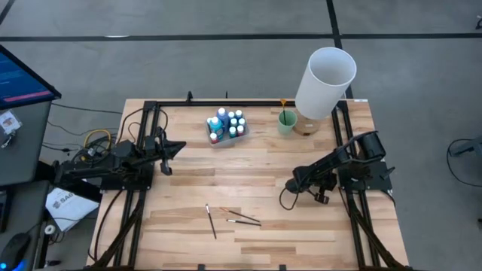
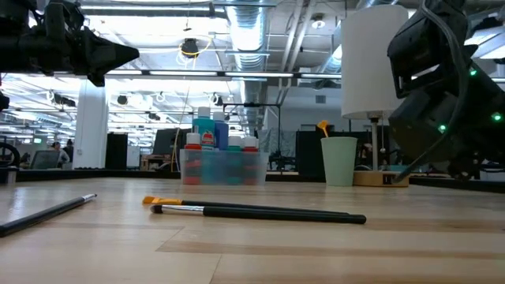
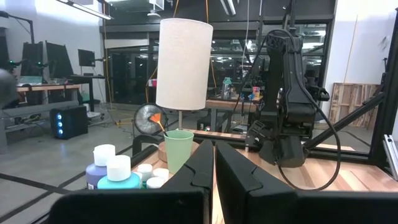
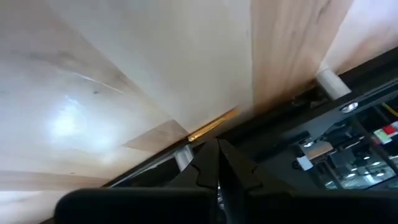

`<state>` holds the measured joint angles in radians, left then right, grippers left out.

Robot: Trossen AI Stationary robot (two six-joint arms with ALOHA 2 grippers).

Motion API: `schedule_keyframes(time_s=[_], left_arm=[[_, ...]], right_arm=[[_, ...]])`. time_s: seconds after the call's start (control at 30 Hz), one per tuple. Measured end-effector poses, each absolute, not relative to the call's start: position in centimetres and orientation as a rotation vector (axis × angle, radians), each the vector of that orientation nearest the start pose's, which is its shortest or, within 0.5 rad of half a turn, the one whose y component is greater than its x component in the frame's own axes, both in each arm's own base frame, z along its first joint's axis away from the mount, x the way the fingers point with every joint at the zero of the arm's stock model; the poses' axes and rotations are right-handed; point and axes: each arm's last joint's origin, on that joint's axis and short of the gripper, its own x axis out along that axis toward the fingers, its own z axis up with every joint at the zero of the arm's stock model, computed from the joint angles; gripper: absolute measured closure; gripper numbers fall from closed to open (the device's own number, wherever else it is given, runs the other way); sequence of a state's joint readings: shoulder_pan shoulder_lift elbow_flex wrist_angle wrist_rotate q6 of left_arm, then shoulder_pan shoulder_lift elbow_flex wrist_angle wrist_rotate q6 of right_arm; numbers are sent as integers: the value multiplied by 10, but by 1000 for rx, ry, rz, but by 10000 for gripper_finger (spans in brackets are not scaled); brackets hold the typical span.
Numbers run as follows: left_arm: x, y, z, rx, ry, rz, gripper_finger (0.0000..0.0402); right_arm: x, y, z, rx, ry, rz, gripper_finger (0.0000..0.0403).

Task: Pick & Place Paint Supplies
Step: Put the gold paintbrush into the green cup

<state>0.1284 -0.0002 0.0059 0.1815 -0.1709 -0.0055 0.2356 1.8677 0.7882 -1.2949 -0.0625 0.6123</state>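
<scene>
one brush already stood in the green cup, so the task looked to be under way. the paint bottles [image 1: 227,124] stood together in a clear tray [image 1: 216,138] near the far edge of the table [image 1: 188,226], and three brushes [image 1: 233,217] lay loose toward the near edge. the next move would likely call for one arm to open, reach a brush and close on its thin handle. the left gripper [image 1: 167,156] hung over the left side, fingers pressed together and holding nothing. the right gripper [image 1: 292,185] sat low at right, fingers closed and empty too.
</scene>
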Motion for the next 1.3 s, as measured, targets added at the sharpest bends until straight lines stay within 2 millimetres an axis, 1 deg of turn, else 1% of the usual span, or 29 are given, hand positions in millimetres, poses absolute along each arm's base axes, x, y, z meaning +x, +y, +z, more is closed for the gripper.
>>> schedule_keyframes(time_s=[0.2, 0.3, 0.6, 0.73, 0.83, 0.93, 1.0, 1.07, 1.2, 1.3], left_arm=[[94, 17, 183, -9, -191, 298, 400], [94, 17, 183, -9, -192, 298, 400], [94, 17, 184, -9, -197, 298, 400], [94, 17, 184, -10, -198, 298, 400], [94, 17, 184, -10, -199, 298, 400], [94, 17, 184, -10, -199, 298, 400], [94, 17, 184, -9, -200, 298, 400], [94, 17, 184, -10, -202, 298, 400], [94, 17, 184, -10, -205, 298, 400], [94, 17, 184, -10, -205, 298, 400]], right_arm=[[184, 46, 92, 77, 2277, -524, 403], [178, 44, 91, 72, 2303, -547, 403], [182, 45, 94, 68, 2299, -547, 403], [181, 45, 96, 82, 2311, -588, 403], [187, 50, 101, 132, 2310, -609, 403], [203, 61, 112, 172, 2212, -613, 403], [211, 68, 123, 223, 2137, -682, 403], [216, 75, 134, 315, 2047, -778, 403], [212, 85, 150, 512, 1892, -1001, 401], [204, 87, 155, 594, 1807, -1124, 381]])
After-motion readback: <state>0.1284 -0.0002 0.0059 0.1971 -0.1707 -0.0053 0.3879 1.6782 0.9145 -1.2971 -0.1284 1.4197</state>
